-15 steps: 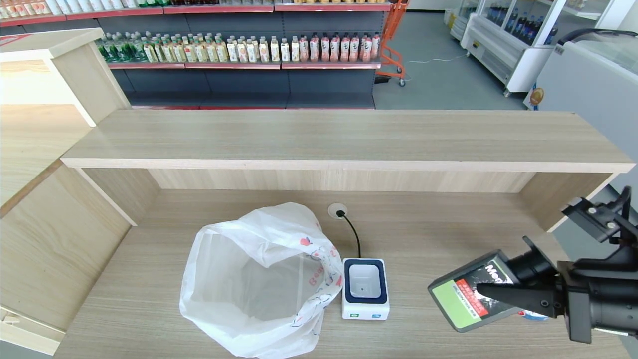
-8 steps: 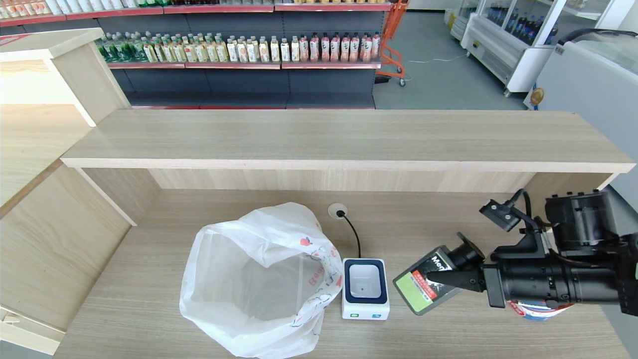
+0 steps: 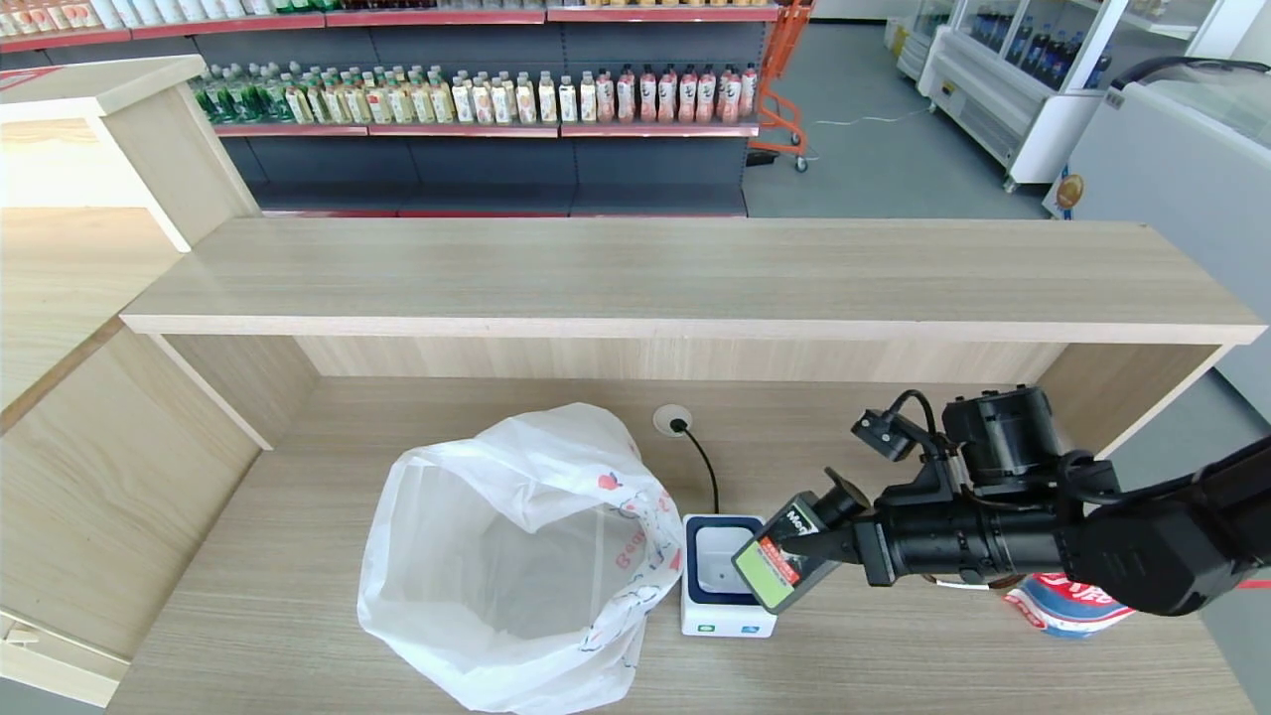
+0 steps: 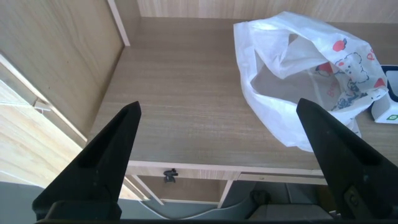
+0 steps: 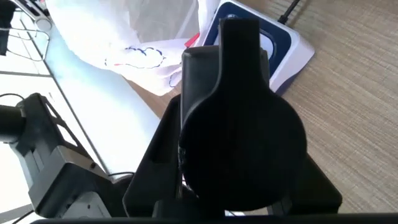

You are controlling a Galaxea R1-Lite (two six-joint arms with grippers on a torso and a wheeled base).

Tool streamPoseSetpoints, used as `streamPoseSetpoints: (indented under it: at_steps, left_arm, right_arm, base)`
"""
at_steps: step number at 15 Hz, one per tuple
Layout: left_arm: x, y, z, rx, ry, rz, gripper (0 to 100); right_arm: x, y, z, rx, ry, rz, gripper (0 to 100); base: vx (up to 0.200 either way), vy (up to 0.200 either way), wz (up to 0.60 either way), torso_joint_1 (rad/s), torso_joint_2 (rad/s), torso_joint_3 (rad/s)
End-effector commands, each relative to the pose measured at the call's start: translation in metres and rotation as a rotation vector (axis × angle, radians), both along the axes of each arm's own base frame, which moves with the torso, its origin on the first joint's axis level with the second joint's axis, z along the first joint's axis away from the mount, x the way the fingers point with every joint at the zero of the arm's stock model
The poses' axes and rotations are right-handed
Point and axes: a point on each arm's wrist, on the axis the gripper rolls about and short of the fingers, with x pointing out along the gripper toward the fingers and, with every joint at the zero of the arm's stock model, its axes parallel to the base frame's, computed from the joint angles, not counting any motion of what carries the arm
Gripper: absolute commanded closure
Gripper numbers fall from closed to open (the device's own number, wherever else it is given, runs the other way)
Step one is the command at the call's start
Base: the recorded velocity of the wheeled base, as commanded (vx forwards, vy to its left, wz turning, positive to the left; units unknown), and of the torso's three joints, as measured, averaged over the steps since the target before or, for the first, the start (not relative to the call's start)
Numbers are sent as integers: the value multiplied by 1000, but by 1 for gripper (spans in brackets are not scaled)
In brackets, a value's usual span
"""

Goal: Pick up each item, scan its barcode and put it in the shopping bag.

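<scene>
Presently, head view. Right gripper (image 3: 794,552): lower right of centre, claw clamped on a dark rectangular carton with a green-and-red label (image 3: 770,574). The carton is tilted, its labelled end overlapping the right edge of the white tabletop scanner with a dark blue window frame (image 3: 711,568). Translucent white plastic shopping bag (image 3: 516,566): lower centre, mouth open upward, touching the scanner's left side. Red, white and blue packet (image 3: 1070,602): lower right, lying on the pale wooden counter (image 3: 298,596) beneath the arm. Thin black cable (image 3: 706,465): runs from the scanner up to a round grommet.

Left wrist view. Left gripper (image 4: 219,106): claw spread wide, holding nothing, above the counter beside the bag.

Right wrist view. The carton sits between the dark fingers just over the scanner's blue frame, the bag beyond it.

Step in hand, judged: presenting the barcode. The code's position cannot be told. Done well, the coded face is turned squarely toward the window and paused close above it without touching. The grip is kept firm, and the bag's loose rim is kept off the glass.
</scene>
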Motion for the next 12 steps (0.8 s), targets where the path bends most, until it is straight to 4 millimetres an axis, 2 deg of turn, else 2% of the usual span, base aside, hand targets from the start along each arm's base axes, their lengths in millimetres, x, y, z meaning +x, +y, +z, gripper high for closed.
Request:
streamPoseSetpoints:
  at_steps: [1,7,12]
  left_arm:
    - [0,0,0,0,0,1,0]
    - [0,0,0,0,0,1,0]
    - [0,0,0,0,0,0,0]
  right_arm:
    - [6,8,-12,-8,27,18,100]
    - [16,20,-27,-4,-2,36,100]
    - [18,20,-27,-18,-18,2,100]
  base:
    - [0,0,0,0,0,0]
    - [0,0,0,0,0,0]
    - [0,0,0,0,0,0]
